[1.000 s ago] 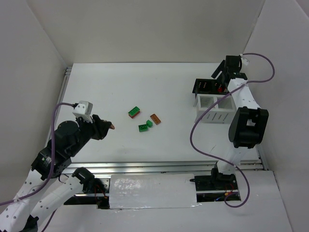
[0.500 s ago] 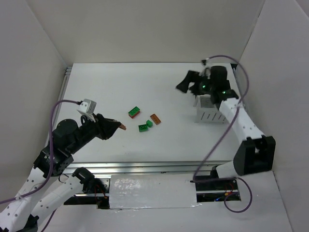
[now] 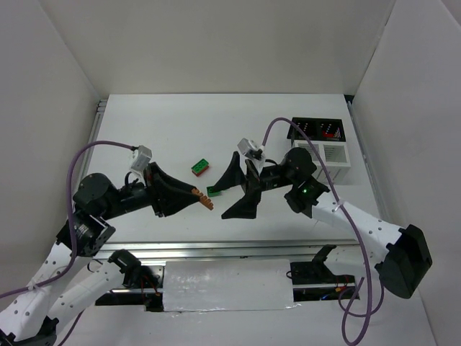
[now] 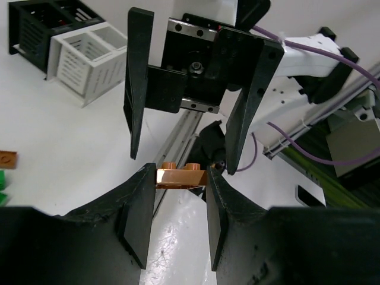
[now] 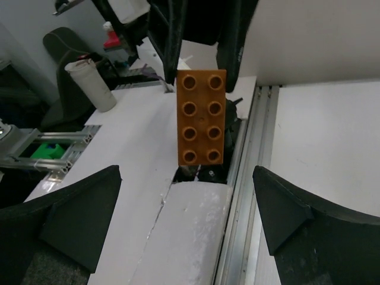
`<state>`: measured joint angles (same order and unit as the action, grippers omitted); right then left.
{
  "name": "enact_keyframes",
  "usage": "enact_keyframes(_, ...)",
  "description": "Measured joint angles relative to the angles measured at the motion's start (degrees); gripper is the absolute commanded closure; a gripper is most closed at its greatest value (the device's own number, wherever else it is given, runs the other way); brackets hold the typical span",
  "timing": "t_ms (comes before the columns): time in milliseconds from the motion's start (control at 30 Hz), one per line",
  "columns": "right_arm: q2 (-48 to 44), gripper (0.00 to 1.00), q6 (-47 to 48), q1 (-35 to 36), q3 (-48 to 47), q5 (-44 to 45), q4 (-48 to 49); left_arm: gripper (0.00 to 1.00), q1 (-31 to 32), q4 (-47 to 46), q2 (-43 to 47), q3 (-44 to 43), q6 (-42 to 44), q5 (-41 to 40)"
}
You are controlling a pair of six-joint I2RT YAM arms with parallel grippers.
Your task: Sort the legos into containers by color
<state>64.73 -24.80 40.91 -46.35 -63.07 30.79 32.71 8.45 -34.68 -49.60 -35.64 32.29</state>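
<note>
White walls enclose a white desk (image 3: 166,130). In the top view, an orange-brown brick (image 3: 207,203) is held clamped in the left pincer (image 3: 203,201) above the desk's near part, and the right pincer (image 3: 233,192) is spread wide and empty just beside it. A red-and-green stack (image 3: 201,167) and a green brick (image 3: 214,191) lie nearby. The black container (image 3: 325,130) and white container (image 3: 333,153) stand together at far right. In the left wrist view, the brick is gripped between both fingers, with the open right pincer facing it. In the right wrist view, eight studs are presented toward the camera.
</note>
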Motion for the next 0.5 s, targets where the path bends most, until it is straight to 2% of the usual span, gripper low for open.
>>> enact_keyframes(133, 0.35, 0.01, -2.14, 3.34, -0.74, 1.25, 4.63, 1.0, 0.0, -3.52, 0.0, 0.24, -2.49, 3.45)
enact_keyframes(267, 1.97, 0.08, -3.78, 5.88, -3.13, 3.21, 5.97, 1.0, 0.0, -5.51, -0.33, 0.57, -3.67, 4.59)
enact_keyframes(333, 3.23, 0.16, -3.8, 7.08, -5.11, 4.55, 5.09, 1.0, 0.0, -5.95, -0.5, 0.9, -3.69, 4.7)
enact_keyframes(400, 4.46, 0.19, -3.87, 8.31, -6.88, 5.77, 4.33, 1.0, 0.0, -5.92, -0.55, 1.16, -3.69, 4.68)
enact_keyframes(500, 5.86, 0.37, -3.78, 9.27, -8.22, 7.15, 2.82, 1.0, 0.0, -5.92, -0.33, 1.18, -3.63, 4.46)
